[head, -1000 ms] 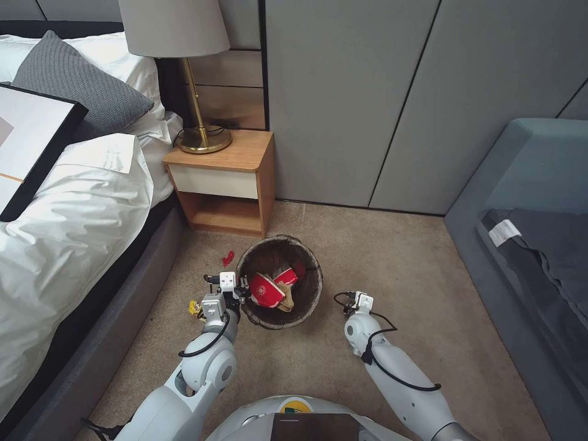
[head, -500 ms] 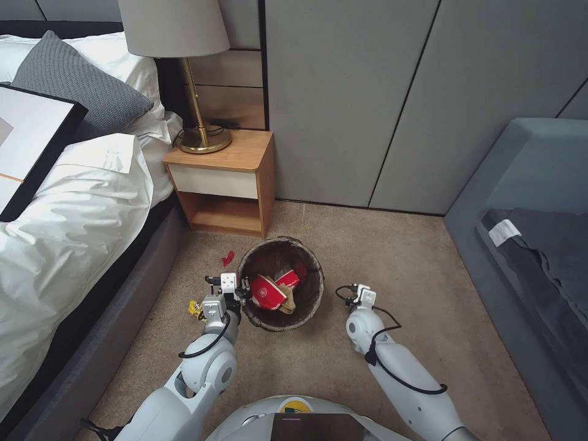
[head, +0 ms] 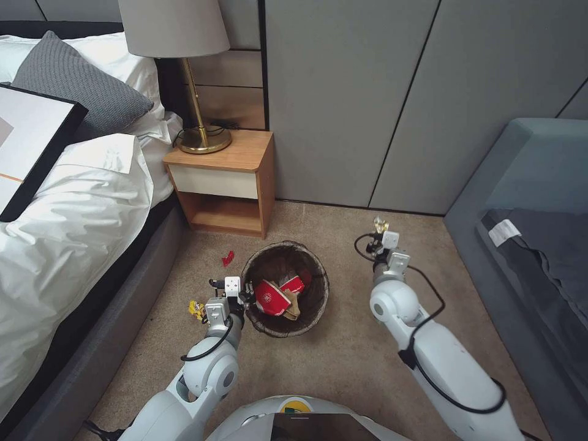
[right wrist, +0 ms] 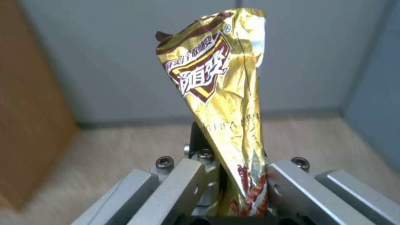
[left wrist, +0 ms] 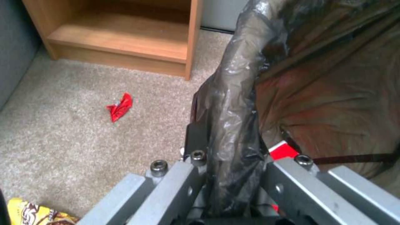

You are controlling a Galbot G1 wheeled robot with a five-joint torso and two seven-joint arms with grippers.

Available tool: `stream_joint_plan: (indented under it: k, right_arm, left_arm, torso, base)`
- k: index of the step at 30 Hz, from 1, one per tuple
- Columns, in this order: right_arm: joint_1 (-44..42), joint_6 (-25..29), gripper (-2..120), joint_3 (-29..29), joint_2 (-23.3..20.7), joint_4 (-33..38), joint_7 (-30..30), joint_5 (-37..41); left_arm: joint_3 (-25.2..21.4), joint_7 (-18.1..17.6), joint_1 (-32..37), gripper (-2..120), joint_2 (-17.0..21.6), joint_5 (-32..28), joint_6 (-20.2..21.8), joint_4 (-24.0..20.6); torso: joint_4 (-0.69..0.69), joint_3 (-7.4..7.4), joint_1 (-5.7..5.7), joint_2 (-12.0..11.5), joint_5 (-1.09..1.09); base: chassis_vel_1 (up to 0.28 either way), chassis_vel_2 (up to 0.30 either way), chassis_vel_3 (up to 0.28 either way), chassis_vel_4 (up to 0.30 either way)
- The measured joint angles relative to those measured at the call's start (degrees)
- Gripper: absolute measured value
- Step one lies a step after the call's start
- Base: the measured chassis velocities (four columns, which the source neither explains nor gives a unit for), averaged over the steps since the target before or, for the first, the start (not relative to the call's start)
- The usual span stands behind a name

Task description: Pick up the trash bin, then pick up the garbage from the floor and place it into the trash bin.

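The trash bin (head: 309,306), lined with a dark bag, stands on the carpet before the nightstand, with red-and-white cups (head: 272,299) and tan paper inside. My left gripper (head: 244,294) is shut on the bin's bagged rim (left wrist: 233,131) at its left side. My right gripper (head: 381,236) is raised to the right of the bin, shut on a gold snack wrapper (right wrist: 217,93) that stands up between its fingers. More garbage lies on the floor: a red wrapper scrap (head: 228,258) (left wrist: 119,107) left of the bin and a yellow snack wrapper (head: 196,308) (left wrist: 33,214) beside my left wrist.
A wooden nightstand (head: 226,184) with a brass lamp (head: 199,131) stands behind the bin. The bed (head: 73,220) runs along the left, and a grey-blue sofa (head: 527,245) along the right. Bare carpet (head: 343,361) lies between them.
My right arm lifted and swung forward and to the right, now carrying the gold wrapper up. The bin shifted slightly right with my left gripper.
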Motion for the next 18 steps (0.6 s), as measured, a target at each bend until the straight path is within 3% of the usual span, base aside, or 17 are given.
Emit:
stream_joint_plan:
  k: [7,18]
  right_arm:
    - [-3.67,6.85,0,-0.34,-4.97,13.41,-11.29,-3.58]
    - [-6.03,16.91,0,-2.56,-9.34,19.01,-26.33,-4.52]
  left_arm:
    - [0.15,0.0,-0.18,2,0.1,-0.06,0.23,-0.01]
    - [0.52,-0.08,-0.65,2,-0.41,-0.08,0.71,0.17]
  torso:
    - [0.01,0.0,0.0,0.0,0.0]
    - [0.01,0.0,0.0,0.0,0.0]
  base:
    - [0.0,0.0,0.0,0.0]
    - [0.0,0.0,0.0,0.0]
